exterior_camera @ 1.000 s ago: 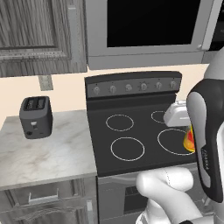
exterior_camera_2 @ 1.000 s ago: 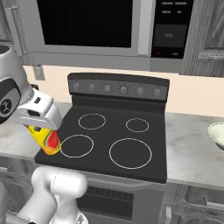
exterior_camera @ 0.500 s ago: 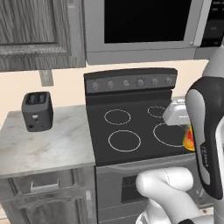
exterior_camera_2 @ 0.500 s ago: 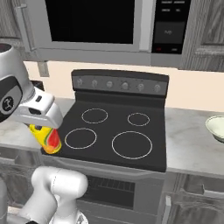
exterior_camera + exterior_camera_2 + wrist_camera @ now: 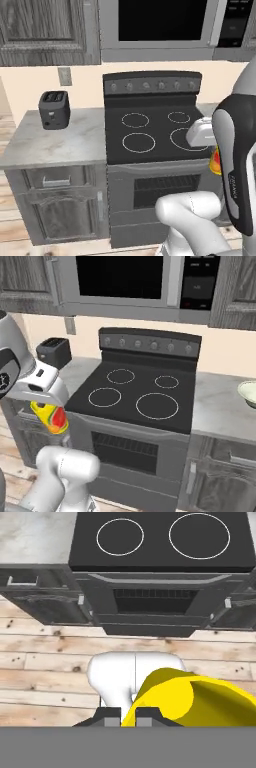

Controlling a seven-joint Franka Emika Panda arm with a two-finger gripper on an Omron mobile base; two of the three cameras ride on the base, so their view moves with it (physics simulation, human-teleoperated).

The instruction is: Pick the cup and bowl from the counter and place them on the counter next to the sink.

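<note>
Cup [image 5: 51,417] is clamped tight in the gripper [image 5: 48,406], held in the air by the stove's [image 5: 140,396] front left corner, above the wood floor [image 5: 45,657]. Since a second ago the base has rolled back: the toaster [image 5: 53,109] has slid toward mid-frame, and the bowl [image 5: 248,393] sits on the counter [image 5: 220,411] at the right edge.

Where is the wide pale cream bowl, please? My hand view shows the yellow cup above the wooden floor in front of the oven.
Observer: The wide pale cream bowl sits on the marbled grey counter, right of the black stove top, at the right base view's edge.
Operator: Thank you. What is on the stove's other side?
Observer: A small black toaster stands on the counter there, near the wall.
Operator: Does the cup carry any marking?
Observer: The small yellow cup has a red-orange mark on its side.
</note>
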